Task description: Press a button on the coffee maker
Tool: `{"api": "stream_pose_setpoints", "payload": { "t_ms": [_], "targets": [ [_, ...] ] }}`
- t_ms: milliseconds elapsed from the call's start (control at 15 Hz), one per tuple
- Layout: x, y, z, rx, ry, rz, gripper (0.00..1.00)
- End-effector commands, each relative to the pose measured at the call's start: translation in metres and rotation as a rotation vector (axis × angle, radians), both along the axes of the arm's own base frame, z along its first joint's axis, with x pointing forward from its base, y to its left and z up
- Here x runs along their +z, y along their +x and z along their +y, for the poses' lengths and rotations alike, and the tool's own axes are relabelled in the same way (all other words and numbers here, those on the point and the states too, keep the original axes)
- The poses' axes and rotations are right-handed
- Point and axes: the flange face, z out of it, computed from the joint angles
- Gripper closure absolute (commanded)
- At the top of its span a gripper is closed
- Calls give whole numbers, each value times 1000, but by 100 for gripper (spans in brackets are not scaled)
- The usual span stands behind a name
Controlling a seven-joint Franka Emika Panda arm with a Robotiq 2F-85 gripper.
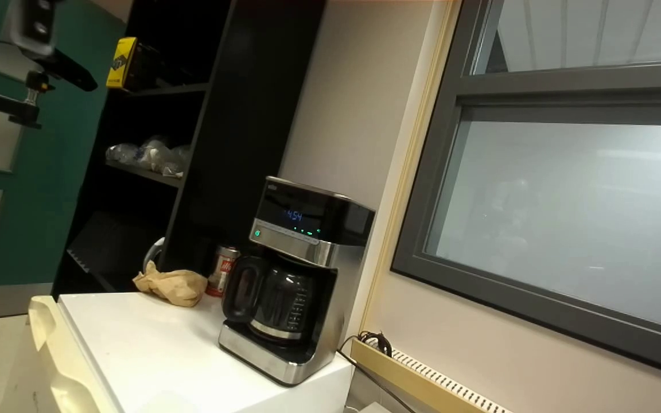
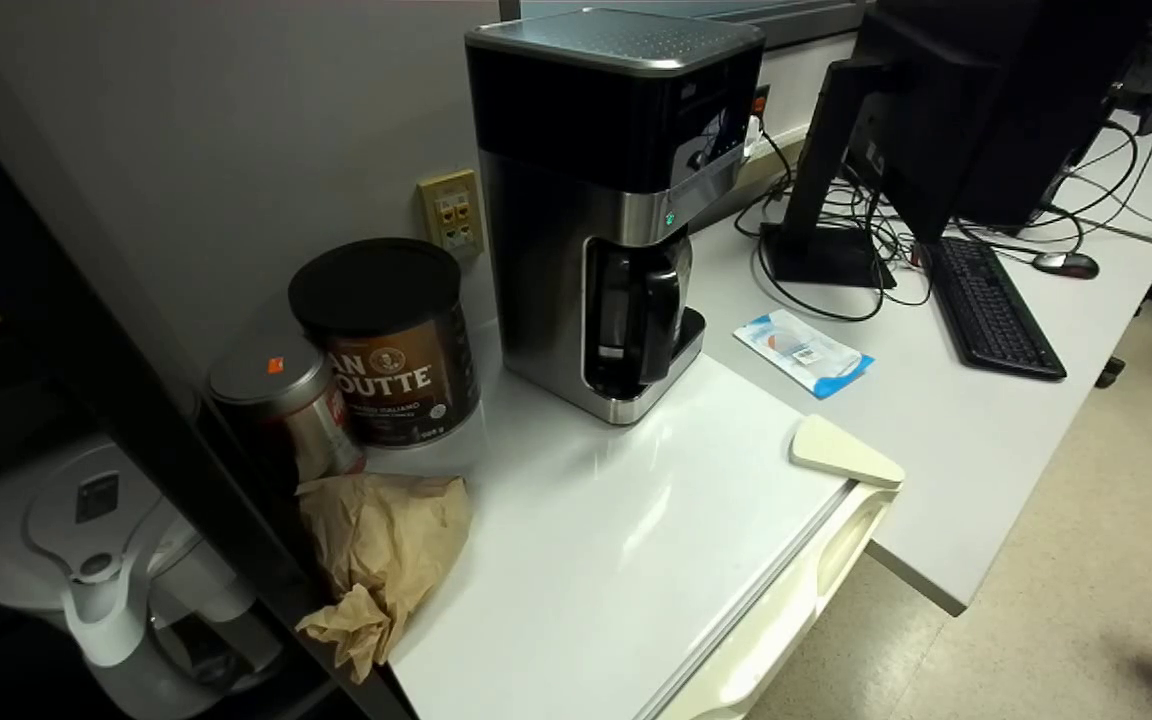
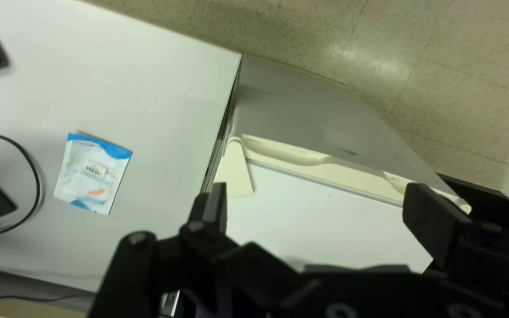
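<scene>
The black and silver coffee maker (image 1: 287, 238) stands upright on a white cabinet top; it also shows in an exterior view (image 2: 556, 230). Its panel has blue digits (image 1: 294, 215) and small green lights. A round green-lit button (image 1: 257, 233) sits at the panel's left end; it also shows from the side (image 2: 670, 218). The glass carafe (image 1: 287, 298) with dark handle is in place. My gripper (image 3: 317, 194) is open and empty above the white top in the wrist view, apart from the coffee maker, which I cannot make out there. Dark arm parts (image 1: 38, 34) show cut off at upper left.
A brown paper bag (image 2: 386, 550), a red-silver can (image 2: 281, 400) and a brown coffee tin (image 2: 386, 340) stand beside the machine. A black shelf post (image 2: 136, 400) rises there. A desk with a blue-white packet (image 3: 93, 172), monitor (image 2: 936, 130) and keyboard (image 2: 991, 305) adjoins the cabinet.
</scene>
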Motion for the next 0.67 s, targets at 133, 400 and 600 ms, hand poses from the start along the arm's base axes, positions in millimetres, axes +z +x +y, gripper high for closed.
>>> {"api": "stream_pose_setpoints", "payload": {
  "t_ms": [133, 400, 600],
  "targets": [
    [-24, 74, -3, 57, -50, -138, 0],
    [-38, 114, -8, 48, -50, -247, 40],
    [-48, 140, -13, 36, -46, -324, 64]
  ]
}}
